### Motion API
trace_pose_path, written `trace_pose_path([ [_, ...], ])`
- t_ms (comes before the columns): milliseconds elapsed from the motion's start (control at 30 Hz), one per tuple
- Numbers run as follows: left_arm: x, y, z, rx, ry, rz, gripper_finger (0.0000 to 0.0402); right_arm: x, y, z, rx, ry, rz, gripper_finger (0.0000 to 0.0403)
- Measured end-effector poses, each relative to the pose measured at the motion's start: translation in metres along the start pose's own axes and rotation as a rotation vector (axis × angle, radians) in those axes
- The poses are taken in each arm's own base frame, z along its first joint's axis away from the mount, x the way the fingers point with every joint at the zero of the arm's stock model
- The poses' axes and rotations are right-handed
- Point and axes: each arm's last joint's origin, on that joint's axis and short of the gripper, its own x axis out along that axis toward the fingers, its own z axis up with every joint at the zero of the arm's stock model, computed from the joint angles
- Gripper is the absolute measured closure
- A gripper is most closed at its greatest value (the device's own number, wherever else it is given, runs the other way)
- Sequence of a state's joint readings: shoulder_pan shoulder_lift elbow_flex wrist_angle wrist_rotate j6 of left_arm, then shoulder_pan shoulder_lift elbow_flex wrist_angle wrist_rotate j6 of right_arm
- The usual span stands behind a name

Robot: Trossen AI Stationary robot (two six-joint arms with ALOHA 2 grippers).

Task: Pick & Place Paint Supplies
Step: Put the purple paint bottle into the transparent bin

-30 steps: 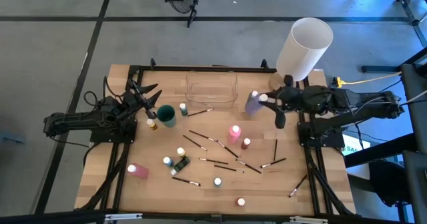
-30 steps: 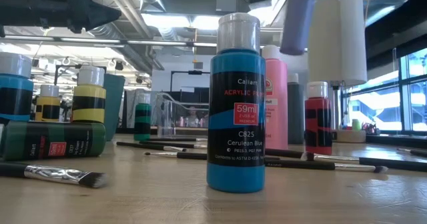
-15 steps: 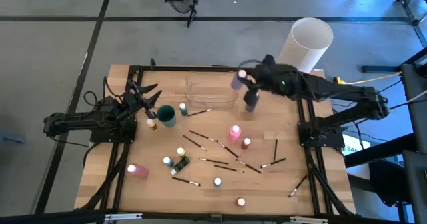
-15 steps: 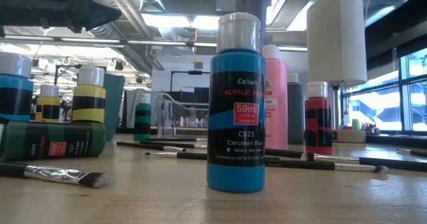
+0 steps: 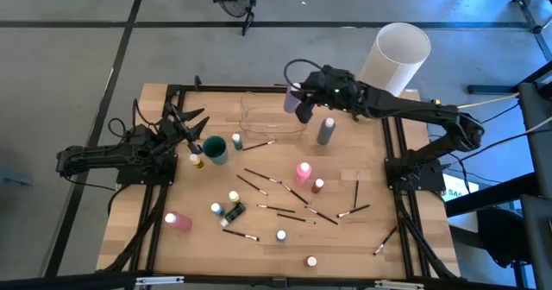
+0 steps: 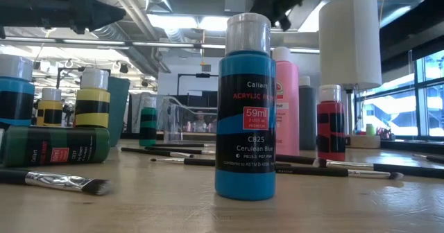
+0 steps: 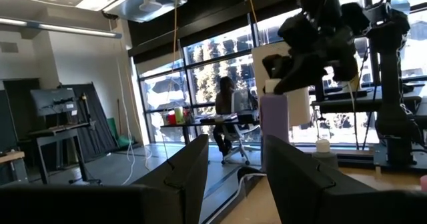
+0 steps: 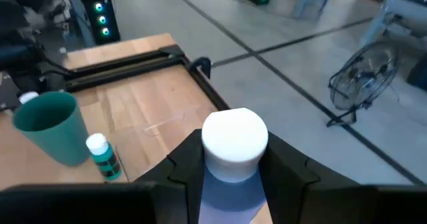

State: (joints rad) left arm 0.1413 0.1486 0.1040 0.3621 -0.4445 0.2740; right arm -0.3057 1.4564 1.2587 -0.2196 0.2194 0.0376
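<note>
My right gripper [image 5: 297, 102] is shut on a purple bottle with a white cap [image 8: 235, 141] and hovers over the clear box [image 5: 274, 113] at the table's far side. The bottle also shows in the left wrist view [image 7: 275, 127]. A grey bottle [image 5: 325, 130] stands on its base to the right of the box. Pink bottles [image 5: 303, 171], tiny white-capped bottles [image 5: 234, 199] and dark-handled brushes [image 5: 278, 184] are scattered across the middle of the table. My left gripper [image 5: 191, 128] waits open at the left edge, beside a teal cup [image 5: 216, 149]. My right gripper pinches the purple bottle between its two fingers [image 8: 190, 167], on the body just below the white cap [image 8: 230, 187]. The fingers come from the table's right, slanting down. The bottle is lifted clear of the table and stands roughly upright, cap up.
A big white cylinder [image 5: 394, 61] stands at the far right corner behind my right arm. A blue bottle [image 6: 245, 108] stands at the near edge, close to the low camera. A small green bottle [image 8: 103, 157] stands by the teal cup [image 8: 48, 127].
My right gripper has carried the purple bottle toward the table's left and far edge, from in front of the white cylinder to above the clear box. It went out of sight in the low view. The grey bottle it hid now shows.
</note>
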Motion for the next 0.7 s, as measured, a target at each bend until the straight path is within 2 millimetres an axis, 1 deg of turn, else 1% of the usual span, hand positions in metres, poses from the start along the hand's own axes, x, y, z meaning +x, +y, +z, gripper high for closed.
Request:
trace_pose_path([
  [100, 0.000, 0.000, -0.001, 0.002, 0.010, -0.003, 0.0261, 0.016, -0.006, -0.007, 0.010, 0.027, -0.027, 0.0287],
  [233, 0.000, -0.001, -0.005, 0.019, 0.046, -0.014, 0.0261, 0.033, -0.016, -0.016, 0.045, 0.074, -0.069, 0.0287],
  [467, 0.000, -0.002, -0.007, 0.016, 0.068, -0.019, 0.0261, 0.051, -0.028, -0.028, 0.102, 0.123, -0.080, 0.0287],
  [700, 0.000, -0.002, -0.008, 0.008, 0.073, -0.020, 0.0261, 0.067, -0.029, -0.041, 0.104, 0.178, -0.090, 0.0287],
])
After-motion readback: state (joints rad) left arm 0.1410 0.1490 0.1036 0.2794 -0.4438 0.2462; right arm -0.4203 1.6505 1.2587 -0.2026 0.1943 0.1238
